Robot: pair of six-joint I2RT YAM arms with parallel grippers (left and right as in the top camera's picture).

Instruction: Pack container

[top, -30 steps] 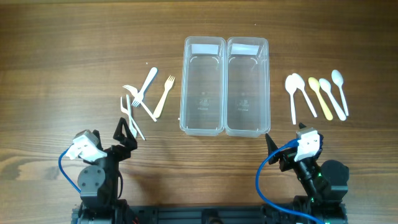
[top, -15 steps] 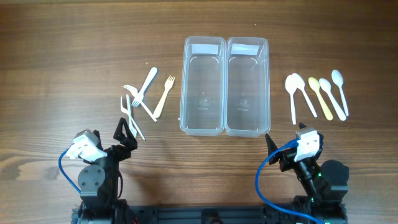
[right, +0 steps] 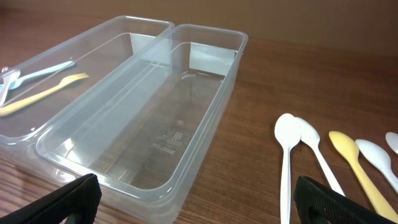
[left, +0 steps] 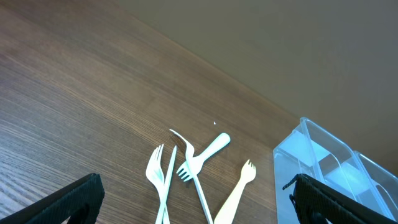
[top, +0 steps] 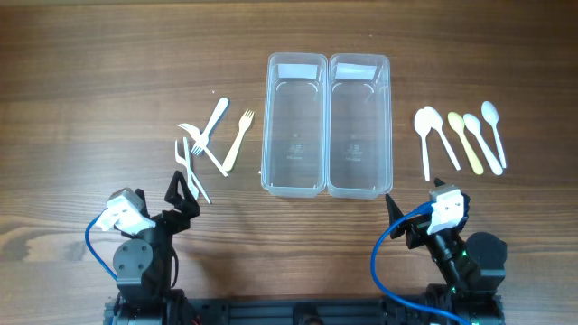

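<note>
Two grippers wait at the near edge of the wooden table [top: 90, 72], each with its fingers spread wide and holding nothing. The left gripper [top: 183, 190] is just near of a tangle of white forks [top: 215, 120], with a yellow fork [top: 237, 140] on the tangle's right. The right gripper [top: 392, 212] is by the right container [top: 359, 126]'s near right corner. That container touches the left container [top: 294, 126] at centre; both are clear and empty. To their right five spoons [top: 438, 135] lie in a row, among them a yellow spoon [top: 465, 140].

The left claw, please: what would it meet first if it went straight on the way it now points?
Most likely nothing close by; it would pass above the crossed white forks, which lie just ahead of the open left claw, though depth is hard to judge.
</note>
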